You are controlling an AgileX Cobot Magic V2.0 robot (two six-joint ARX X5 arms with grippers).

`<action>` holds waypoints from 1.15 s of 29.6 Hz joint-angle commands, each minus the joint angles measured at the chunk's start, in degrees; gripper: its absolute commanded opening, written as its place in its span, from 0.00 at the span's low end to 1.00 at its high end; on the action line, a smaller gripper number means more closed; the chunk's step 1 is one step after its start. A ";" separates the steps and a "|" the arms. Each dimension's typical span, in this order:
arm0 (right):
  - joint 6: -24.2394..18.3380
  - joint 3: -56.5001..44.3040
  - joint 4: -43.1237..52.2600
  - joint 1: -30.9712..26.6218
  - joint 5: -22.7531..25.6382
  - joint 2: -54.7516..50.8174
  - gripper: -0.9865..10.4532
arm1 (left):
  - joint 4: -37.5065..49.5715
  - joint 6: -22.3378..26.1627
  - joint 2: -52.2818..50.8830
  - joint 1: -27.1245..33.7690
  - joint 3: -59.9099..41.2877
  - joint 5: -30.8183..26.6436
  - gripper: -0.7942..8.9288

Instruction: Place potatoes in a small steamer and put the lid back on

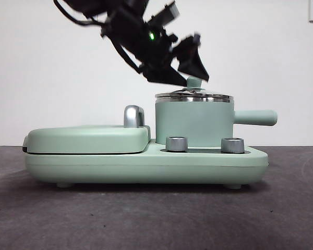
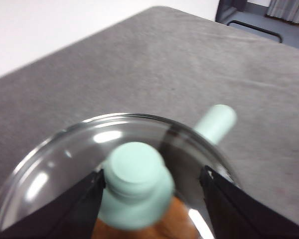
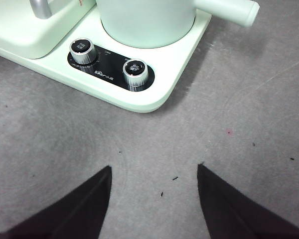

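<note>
Glass lid point(image 1: 194, 97) sits on small steamer point(image 1: 193, 124), potato point(image 2: 139, 230) visible inside, orange-brown under glass. Left gripper point(image 2: 152, 181) wide open, jaws either side of knob point(image 2: 135, 185), not clamping. Right gripper point(image 3: 154, 172) open above counter point(image 3: 249, 124), idle. Risk: retreating jaw catches knob, drags lid off rim.

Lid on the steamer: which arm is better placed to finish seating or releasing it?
Left. The left gripper straddles the lid's knob with jaws open, directly above the small steamer. The right gripper hangs over bare table in front of the appliance.
</note>
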 commanded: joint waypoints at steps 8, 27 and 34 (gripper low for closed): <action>0.68 0.28 0.24 0.24 0.04 0.17 0.32 | -10.38 -3.50 -9.03 2.67 1.60 3.10 0.40; 1.79 0.28 -0.11 0.24 0.00 0.15 0.32 | -18.91 -4.68 -31.74 13.40 -16.50 3.98 0.40; 1.97 0.28 -0.11 0.24 -0.02 0.15 0.32 | -17.44 -9.66 -50.71 17.44 -36.00 3.96 0.40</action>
